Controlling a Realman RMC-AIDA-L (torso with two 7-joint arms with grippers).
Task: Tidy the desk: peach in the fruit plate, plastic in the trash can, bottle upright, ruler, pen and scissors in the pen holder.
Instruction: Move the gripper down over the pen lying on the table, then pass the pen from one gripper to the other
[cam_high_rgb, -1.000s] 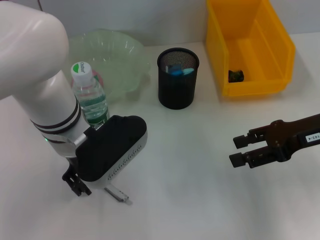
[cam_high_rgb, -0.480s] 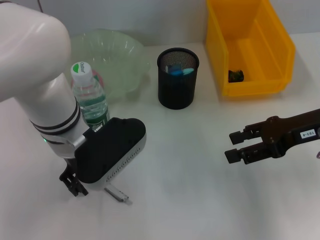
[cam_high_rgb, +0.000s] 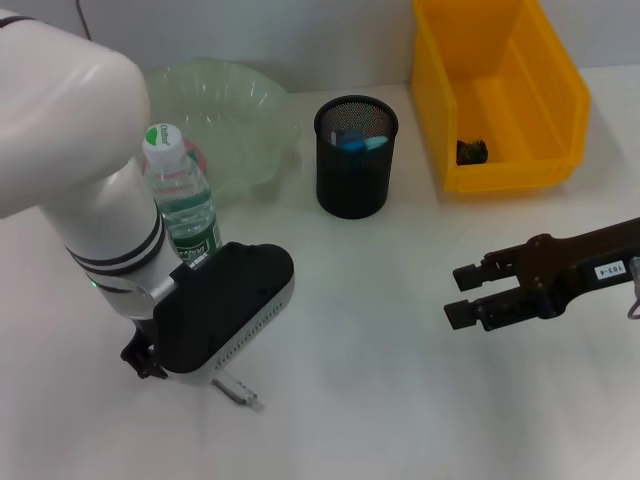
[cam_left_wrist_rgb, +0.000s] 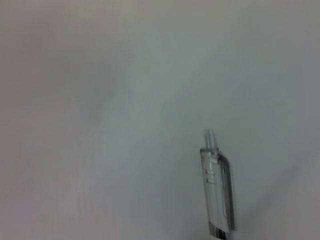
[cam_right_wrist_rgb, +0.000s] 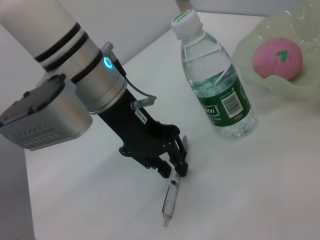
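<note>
Left gripper: down at the desk, fingers straddling the middle of the pen; closed on it or not, cannot tell.
Pen: flat on desk, long axis running between the fingers toward you, away from the bottle.
Right gripper: open, empty, well apart.
Your target: pen holder, upright, far side.
</note>
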